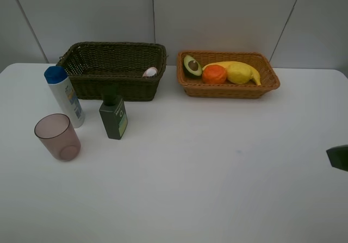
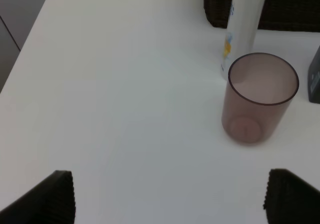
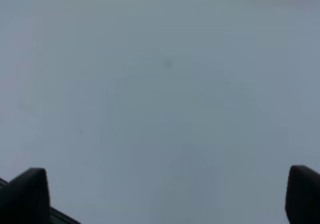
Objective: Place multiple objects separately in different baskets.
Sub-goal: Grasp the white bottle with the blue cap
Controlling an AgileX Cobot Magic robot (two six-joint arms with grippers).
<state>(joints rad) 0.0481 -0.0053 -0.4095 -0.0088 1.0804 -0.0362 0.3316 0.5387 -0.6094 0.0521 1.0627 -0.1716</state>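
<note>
Left gripper [image 2: 170, 198] gapes wide and empty near the cup [image 2: 260, 101]; right gripper [image 3: 166, 198] likewise, over the surface [image 3: 160, 83].

I see broad bare surface [image 1: 217, 172] across middle and right: free passage there for right tool [image 3: 165, 194], tips spread over nothing but surface. Left side crowded: cup [image 1: 57, 137], white bottle [image 1: 64, 96], green bottle [image 1: 113, 117] stand close together in front of dark basket [image 1: 117, 88], narrow gaps between. White bottle just behind cup. Left tool [image 2: 170, 199], tips spread wide, faces cup; bare surface on cup's outer side. Tan basket [image 1: 228, 91] at back right, front approach unobstructed. Both baskets reachable from above.
</note>
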